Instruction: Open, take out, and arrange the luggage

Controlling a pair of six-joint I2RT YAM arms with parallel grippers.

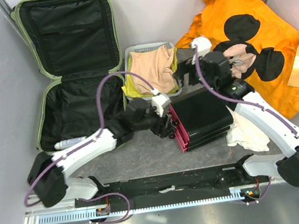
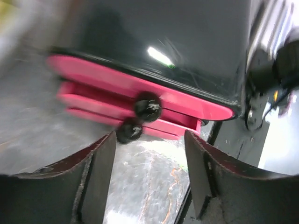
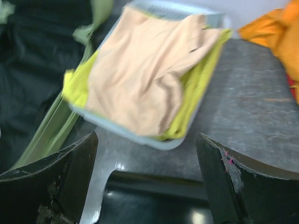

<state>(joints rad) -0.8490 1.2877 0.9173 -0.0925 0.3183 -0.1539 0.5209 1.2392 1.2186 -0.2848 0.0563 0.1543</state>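
Left gripper (image 2: 149,140) jaws sit spread apart low in the frame, near the upper black knob (image 2: 148,106). Center it, squeeze softly, pull straight. Right gripper (image 3: 145,140) jaws are spread too.

White arms (image 1: 84,146), black joints, purple cables (image 1: 99,105), dark scuffed pincer fingers (image 2: 91,182).

A pale green hard-shell suitcase (image 1: 68,45) lies at the worktop's far-left corner, with a white plastic mesh basket (image 1: 146,46) just right of it and a black box with pink drawers (image 1: 203,115) before the basket.

Pale green luggage (image 1: 35,100) with black lining, black box (image 1: 203,114) with pink drawers (image 2: 140,100).
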